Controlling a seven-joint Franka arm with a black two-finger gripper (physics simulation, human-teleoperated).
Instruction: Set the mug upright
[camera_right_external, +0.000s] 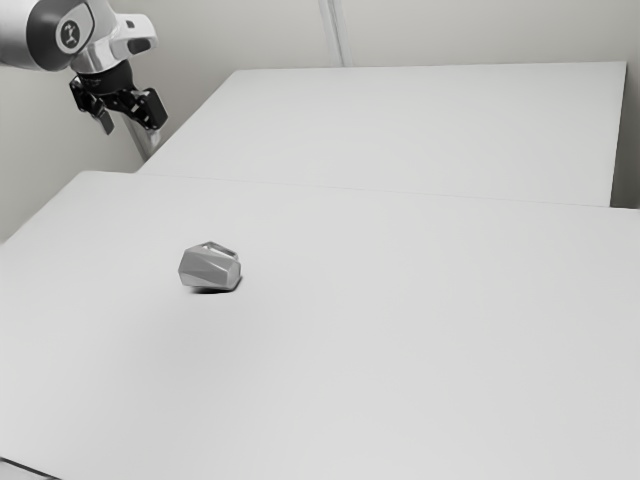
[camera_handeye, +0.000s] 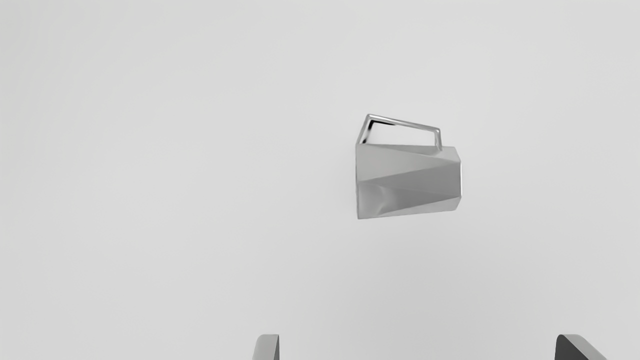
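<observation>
Gripper (camera_right_external: 131, 132) raised high, toward the exterior view's upper left; jaws spread wide, with a broad gap between the fingertips, both well apart from the mug (camera_right_external: 210, 268). Mug lies on its side on the table (camera_right_external: 400, 380), handle (camera_handeye: 405, 121) out to the flank facing away from the fingertips. Open room all round the mug; the table's edge on the exterior view's left is the nearer one, the stretch toward the exterior view's right much longer. Table surface pale, smooth, softly shaded, with a dark shadow under the mug. Beyond a thin seam, a second pale surface (camera_right_external: 420, 130); behind it, a light grey wall (camera_right_external: 240, 30) with an upright strip (camera_right_external: 335, 30). Count: gripper, 1; mug, 1, with 1 handle; pale surfaces, 2.
</observation>
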